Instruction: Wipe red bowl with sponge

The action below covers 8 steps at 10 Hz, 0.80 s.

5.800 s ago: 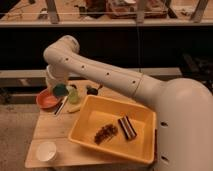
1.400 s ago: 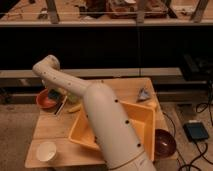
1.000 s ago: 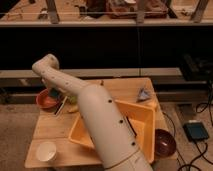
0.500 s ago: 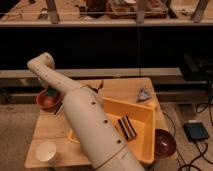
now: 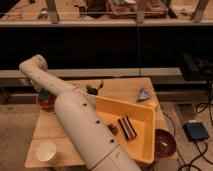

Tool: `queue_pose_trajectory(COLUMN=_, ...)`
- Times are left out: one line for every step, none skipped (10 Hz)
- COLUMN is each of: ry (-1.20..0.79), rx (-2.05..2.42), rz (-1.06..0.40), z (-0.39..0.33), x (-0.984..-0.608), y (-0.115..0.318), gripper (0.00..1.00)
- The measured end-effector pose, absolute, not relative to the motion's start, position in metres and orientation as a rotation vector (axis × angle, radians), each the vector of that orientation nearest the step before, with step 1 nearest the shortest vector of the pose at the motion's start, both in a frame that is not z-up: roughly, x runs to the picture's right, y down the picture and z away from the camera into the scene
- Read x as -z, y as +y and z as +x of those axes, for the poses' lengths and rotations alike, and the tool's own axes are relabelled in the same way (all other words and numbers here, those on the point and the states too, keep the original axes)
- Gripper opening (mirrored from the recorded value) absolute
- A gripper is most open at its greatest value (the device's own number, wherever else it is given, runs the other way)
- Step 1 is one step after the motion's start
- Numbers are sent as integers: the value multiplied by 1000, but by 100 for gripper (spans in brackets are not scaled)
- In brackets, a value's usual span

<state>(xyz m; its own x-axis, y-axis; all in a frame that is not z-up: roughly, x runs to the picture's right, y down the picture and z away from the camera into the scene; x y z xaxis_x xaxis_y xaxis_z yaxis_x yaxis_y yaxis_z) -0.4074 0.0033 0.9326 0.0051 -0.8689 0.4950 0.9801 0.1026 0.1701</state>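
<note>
Red bowl (image 5: 46,103) sat at the wooden table's (image 5: 125,89) left edge, mostly hidden behind the white arm (image 5: 75,120) crossing it. Largest after these, a yellow tray (image 5: 142,112) lay centre-right. The gripper (image 5: 44,95) hung over the bowl; its grip and the sponge could not be made out.

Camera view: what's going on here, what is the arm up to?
The robot's white arm reaches across the wooden table to its far left corner and bends down over the red bowl. The gripper sits low over the bowl, mostly hidden behind the arm; its grip and the sponge cannot be made out. A yellow tray with a dark striped item fills the table's middle, a white cup stands at the near left, and a maroon bowl sits at the near right.
</note>
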Motion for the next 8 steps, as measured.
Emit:
queue_pose_trajectory(ry=-565, rx=1496, rz=-246, z=-412, x=-925, y=13, gripper=10)
queue_pose_trajectory(ry=-574, rx=1512, rz=-247, z=-412, x=-919, y=22, gripper=10)
queue_pose_trajectory(ry=-582, rx=1524, rz=-248, z=-411, x=-913, y=31, gripper=10)
queue_pose_trajectory(ry=-586, rx=1526, rz=-251, z=-404, x=-908, y=38, gripper=10)
queue_pose_trajectory(ry=-584, rx=1522, rz=-252, z=-397, x=-906, y=40, gripper=10)
queue_pose_trajectory(ry=-572, rx=1511, rz=-255, z=-381, x=-903, y=41, gripper=10)
queue_pose_trajectory(ry=-558, rx=1498, rz=-255, z=-369, x=-901, y=39, gripper=10)
queue_pose_trajectory(ry=-536, rx=1481, rz=-254, z=-355, x=-899, y=35, gripper=10)
